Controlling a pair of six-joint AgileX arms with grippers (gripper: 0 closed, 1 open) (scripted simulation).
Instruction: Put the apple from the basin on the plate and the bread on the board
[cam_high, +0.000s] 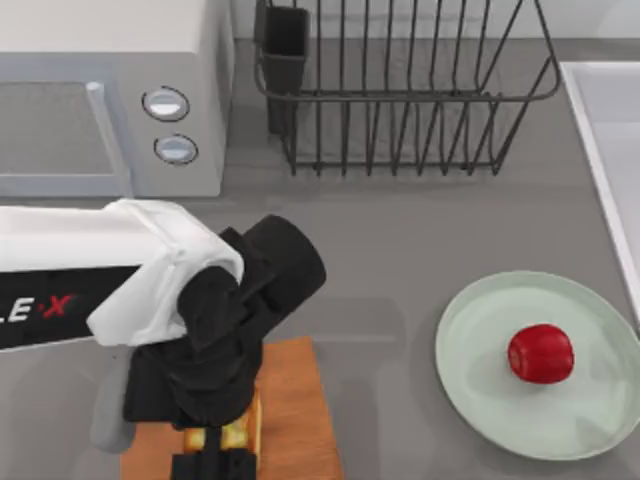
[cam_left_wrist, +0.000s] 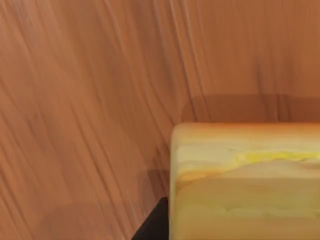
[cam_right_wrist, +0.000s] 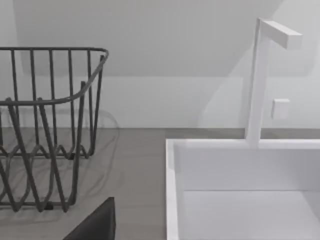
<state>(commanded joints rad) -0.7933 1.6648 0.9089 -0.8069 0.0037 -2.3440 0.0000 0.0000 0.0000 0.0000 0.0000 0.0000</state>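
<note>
Bread sits low at the near edge of the board, at the bottom left of the top view, with the left gripper directly over it. The dark wrist hides most of the slice, so only a strip of golden crust peeks out between the black parts, and I cannot tell whether the fingers are clamped on it or spread apart. From the left wrist camera, the bread is very close, a thick yellow and light-brown block with the grain of the board behind it; it appears to be resting on or just above the wood, though contact is hard to judge from this angle. A small black tip, probably part of a finger, shows beside the slice. The apple lies on the plate at the right side of the table, a little right of the plate's centre. The basin runs along the right edge of the table, and the right wrist camera looks at the basin, its white faucet and the dish rack. The dish rack stands at the back, with a microwave at the back left.
</note>
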